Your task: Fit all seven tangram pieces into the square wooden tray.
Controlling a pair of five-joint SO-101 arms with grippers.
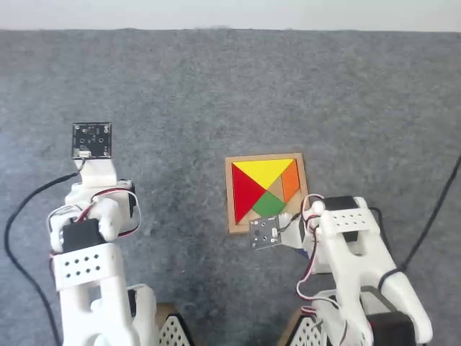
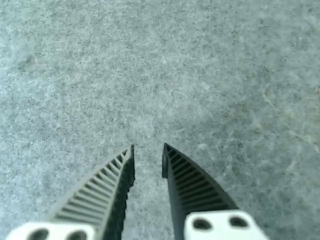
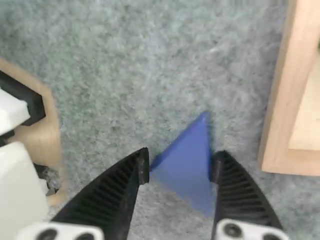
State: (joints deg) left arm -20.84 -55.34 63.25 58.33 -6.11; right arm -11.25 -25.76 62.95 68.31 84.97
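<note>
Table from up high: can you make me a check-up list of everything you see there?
Surface: grey felt mat.
Job's things: wooden tray holding yellow piece, red piece, green piece, orange piece; blue triangle on the mat beside the tray.
Clutter: nothing seen.
Grippers: left gripper slightly open over bare mat; right gripper closing on the blue triangle.
Cables: black cables at both sides.
Surroundings: pale wall strip beyond the mat.

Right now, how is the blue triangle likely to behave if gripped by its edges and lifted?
The blue triangle looks flat, thin and rigid with crisp edges, so it probably stays stiff and weighs little. Its smooth, slanted sides may let it slip or pivot in a pinch. On the fuzzy mat, it would likely drag rather than glide if pushed.
</note>
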